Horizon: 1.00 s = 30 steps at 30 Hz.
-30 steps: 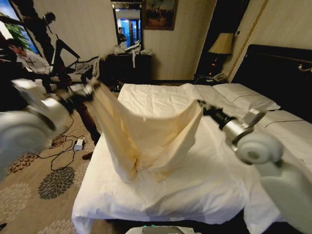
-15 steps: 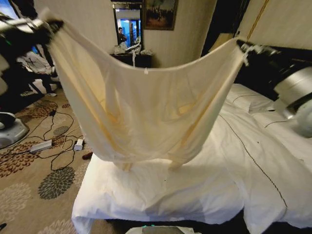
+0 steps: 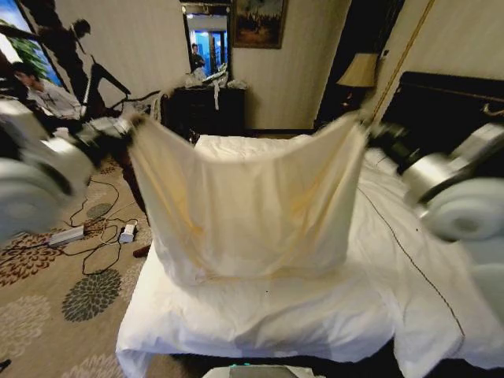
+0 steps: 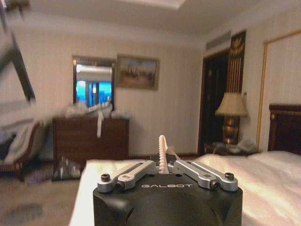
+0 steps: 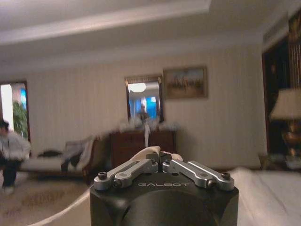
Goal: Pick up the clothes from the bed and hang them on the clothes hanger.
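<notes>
I see the clothes (image 3: 248, 209), one pale-yellow shirt, stretched wide between both arms above the foot of the bed (image 3: 260, 315). The left gripper (image 3: 126, 130) is clenched on the shirt's upper corner on my left; in the left wrist view its fingers (image 4: 162, 162) are closed together with a pleated ridge of fabric standing up between them. The right gripper (image 3: 370, 130) clamps the opposite upper corner near the dark headboard (image 3: 449, 102); in the right wrist view its fingers (image 5: 162, 162) are likewise pressed together with a fold of cream cloth (image 5: 146, 151) bulging over them.

Compared with half a second ago, both grippers are lower and closer together: the shirt's top edge then spanned well over half the head view's width with its corners high up, and it now sits about a third of the way down. The cloth hangs flatter, with a shallow sag along its top edge. Its lower hem meets the white duvet (image 3: 331, 315); I cannot tell whether it rests there or only brushes it. Against one second ago, the shirt is spread open rather than bunched in a deep fold.

The patterned carpet (image 3: 87, 291) carries a cable and a power strip (image 3: 67, 235) beside the bed.
</notes>
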### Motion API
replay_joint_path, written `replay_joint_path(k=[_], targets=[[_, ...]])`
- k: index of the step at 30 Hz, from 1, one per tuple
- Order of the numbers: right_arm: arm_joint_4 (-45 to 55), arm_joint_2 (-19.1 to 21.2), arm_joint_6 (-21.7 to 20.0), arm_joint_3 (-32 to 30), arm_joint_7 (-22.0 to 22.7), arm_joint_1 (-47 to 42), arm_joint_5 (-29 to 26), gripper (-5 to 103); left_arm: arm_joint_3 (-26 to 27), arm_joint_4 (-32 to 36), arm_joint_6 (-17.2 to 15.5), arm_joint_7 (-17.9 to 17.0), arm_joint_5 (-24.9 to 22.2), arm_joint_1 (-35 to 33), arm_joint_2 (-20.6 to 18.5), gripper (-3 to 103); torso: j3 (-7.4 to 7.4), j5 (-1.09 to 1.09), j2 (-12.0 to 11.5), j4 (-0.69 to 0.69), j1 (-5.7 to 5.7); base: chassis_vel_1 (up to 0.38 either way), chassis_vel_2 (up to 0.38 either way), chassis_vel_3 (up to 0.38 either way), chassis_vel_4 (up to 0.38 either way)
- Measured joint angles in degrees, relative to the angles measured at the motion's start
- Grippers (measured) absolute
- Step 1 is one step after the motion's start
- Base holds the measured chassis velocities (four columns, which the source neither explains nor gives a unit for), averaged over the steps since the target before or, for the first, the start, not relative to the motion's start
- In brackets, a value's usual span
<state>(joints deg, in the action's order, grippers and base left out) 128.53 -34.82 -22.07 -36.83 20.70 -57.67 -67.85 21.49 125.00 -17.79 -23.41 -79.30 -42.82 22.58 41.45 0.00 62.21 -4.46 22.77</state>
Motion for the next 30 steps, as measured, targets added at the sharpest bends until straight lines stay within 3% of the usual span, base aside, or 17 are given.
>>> replay_joint_path(k=[2,5,7,9,11,15,21,25,27,30], targets=[[-0.2,-1.0,0.0,0.5,-0.5,-1.5,1.9,0,-1.8,-0.6,0.1,-0.1,1.4,0.1,1.6,0,-0.01,-0.01,0.0,0.0,0.0,0.0,0.0,0.0,0.0],[-2.3,-5.6,0.4,2.7,-2.9,-9.1,11.1,0,-10.0,-5.1,0.6,-0.5,8.6,0.1,8.9,0,0.0,0.01,0.0,0.01,0.01,0.0,0.0,0.0,0.0],[-2.6,-6.3,0.4,2.9,-3.2,-10.1,12.0,0,-10.9,-5.8,0.7,-0.5,9.7,0.0,9.7,0,0.0,0.02,0.0,0.0,0.01,0.0,0.0,0.0,0.0],[-5.3,-11.6,0.7,5.8,-4.1,-14.1,18.0,0,-14.8,-9.9,1.3,0.2,16.0,-1.8,14.1,0,-0.01,-0.01,0.0,-0.08,0.0,0.0,0.0,0.0,0.0],[-6.7,-13.3,0.9,7.7,-4.5,-14.1,20.3,0,-15.0,-10.7,1.4,0.4,17.5,-3.4,15.4,0,-0.01,0.01,0.0,-0.08,0.0,0.0,0.0,0.0,0.0],[-14.8,-18.2,2.4,18.0,-6.2,-11.1,29.9,0,-13.4,-11.2,1.6,0.6,20.7,-10.2,18.1,0,0.0,0.01,0.0,0.05,0.0,0.0,0.0,0.0,0.0],[-19.4,-22.2,3.6,27.4,-8.5,-12.5,38.2,0,-9.7,-11.1,1.9,1.3,22.6,-16.6,19.3,0,-0.01,0.01,0.0,0.01,-0.01,0.0,0.0,0.0,0.0],[-18.1,-22.3,3.8,29.4,-9.5,-14.9,40.8,-3,-8.7,-11.0,2.0,1.6,22.9,-17.9,19.2,0,-0.01,-0.01,0.0,0.0,-0.01,0.0,0.0,0.0,0.0],[-17.0,-22.2,3.8,29.4,-9.6,-16.0,41.1,1,-8.3,-10.9,2.1,1.6,22.9,-18.2,19.2,0,-0.01,0.0,0.0,0.0,0.0,0.0,0.0,0.0,0.0],[-11.8,-20.8,3.5,27.3,-9.6,-19.5,40.7,17,-7.6,-10.6,2.1,1.6,22.9,-18.7,19.7,0,-0.01,-0.01,0.0,0.0,-0.01,0.0,0.0,0.0,0.0]])
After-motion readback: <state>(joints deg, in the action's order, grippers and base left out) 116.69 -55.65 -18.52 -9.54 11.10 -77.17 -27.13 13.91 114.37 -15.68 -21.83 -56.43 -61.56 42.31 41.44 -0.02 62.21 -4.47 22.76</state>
